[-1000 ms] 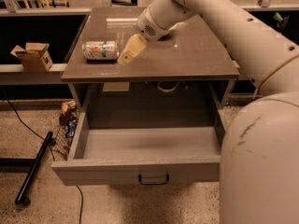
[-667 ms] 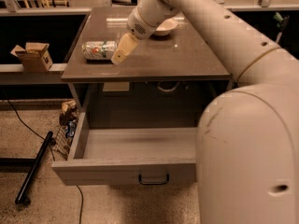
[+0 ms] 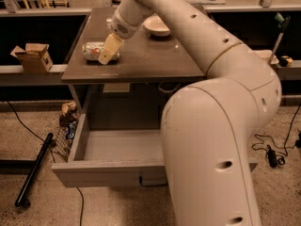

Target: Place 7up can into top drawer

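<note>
Brown counter (image 3: 155, 60), one 7up can (image 3: 91, 51) on its side at the jaws, their grip impossible to tell, one white bowl (image 3: 156, 26) beyond them, one top drawer (image 3: 108, 172) open below.

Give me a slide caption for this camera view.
Gripper at the 7up can lying on the table above the open top drawer.

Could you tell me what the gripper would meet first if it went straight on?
Probably the 7up can, lying on the table right ahead of the gripper; depth is unclear, so it might touch the table first.
</note>
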`<state>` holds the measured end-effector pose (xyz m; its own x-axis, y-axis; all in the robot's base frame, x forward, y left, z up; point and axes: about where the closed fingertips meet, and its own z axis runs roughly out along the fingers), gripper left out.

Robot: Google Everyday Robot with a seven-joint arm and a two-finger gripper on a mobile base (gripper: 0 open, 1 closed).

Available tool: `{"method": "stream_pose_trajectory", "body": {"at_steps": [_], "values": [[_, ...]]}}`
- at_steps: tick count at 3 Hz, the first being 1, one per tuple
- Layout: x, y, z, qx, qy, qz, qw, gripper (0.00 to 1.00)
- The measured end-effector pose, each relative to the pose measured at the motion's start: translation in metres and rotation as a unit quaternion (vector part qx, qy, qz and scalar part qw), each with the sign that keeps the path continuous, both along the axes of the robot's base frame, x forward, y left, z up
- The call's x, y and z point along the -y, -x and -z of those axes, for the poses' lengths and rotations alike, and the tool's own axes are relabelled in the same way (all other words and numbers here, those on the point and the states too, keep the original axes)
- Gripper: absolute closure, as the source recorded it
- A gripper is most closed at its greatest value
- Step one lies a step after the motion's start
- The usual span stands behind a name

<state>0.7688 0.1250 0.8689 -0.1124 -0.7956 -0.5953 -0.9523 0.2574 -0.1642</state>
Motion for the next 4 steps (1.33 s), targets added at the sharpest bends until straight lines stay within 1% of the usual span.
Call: {"method": "stream_pose_trajectory", "body": {"at_steps": [1, 2, 3, 4], "values": [[-0.013, -0.005, 0.009, -0.007, 0.006, 0.004, 1.0000, 0.00], [-0.021, -0.009, 0.015, -0.014, 0.007, 0.010, 0.9998, 0.00], [-0.023, -0.015, 0.022, -0.025, 0.003, 0.017, 0.9995, 0.00], [-0.020, -0.019, 0.028, -0.037, -0.001, 0.023, 0.9990, 0.00]]}}
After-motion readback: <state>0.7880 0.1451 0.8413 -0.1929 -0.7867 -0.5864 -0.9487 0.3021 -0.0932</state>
